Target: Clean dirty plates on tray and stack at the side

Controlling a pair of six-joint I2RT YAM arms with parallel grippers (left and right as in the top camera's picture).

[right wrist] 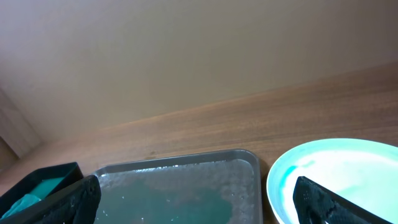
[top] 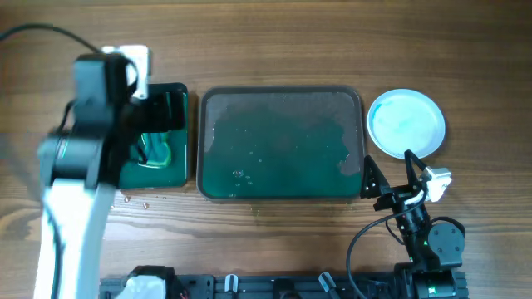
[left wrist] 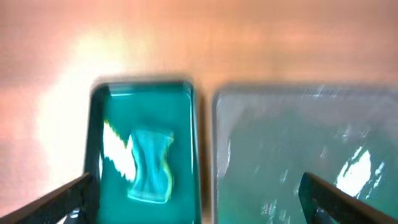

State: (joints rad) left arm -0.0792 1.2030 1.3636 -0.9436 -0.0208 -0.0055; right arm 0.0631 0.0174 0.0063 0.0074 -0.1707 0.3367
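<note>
Far left: left arm reaches out over the wooden table, its wrist above the small tray, a narrow dark one with a teal-green base. Sponge lies in that small tray, greenish with a pale yellow edge, a little crumpled, nothing touching it. Left gripper hangs above it with fingers spread wide, one tip over the small tray's left side, the other over the neighbouring tray, nothing between them. A few small specks sit on the wood just near of the small tray. Centre: tray, large, dark, rounded rim, just beside the small tray and not touching it; its green floor is wet and patchy with teal film and carries no plates. Right: right gripper sits off the tray's near-right corner, fingers parted in a wide V, holding nothing, pointing toward the far side. Far right: plate, round and white with a teal smear across its face, rests on the table just right of the tray's far-right corner, close to the rim. Whether more plates lie under it, cannot tell.
</note>
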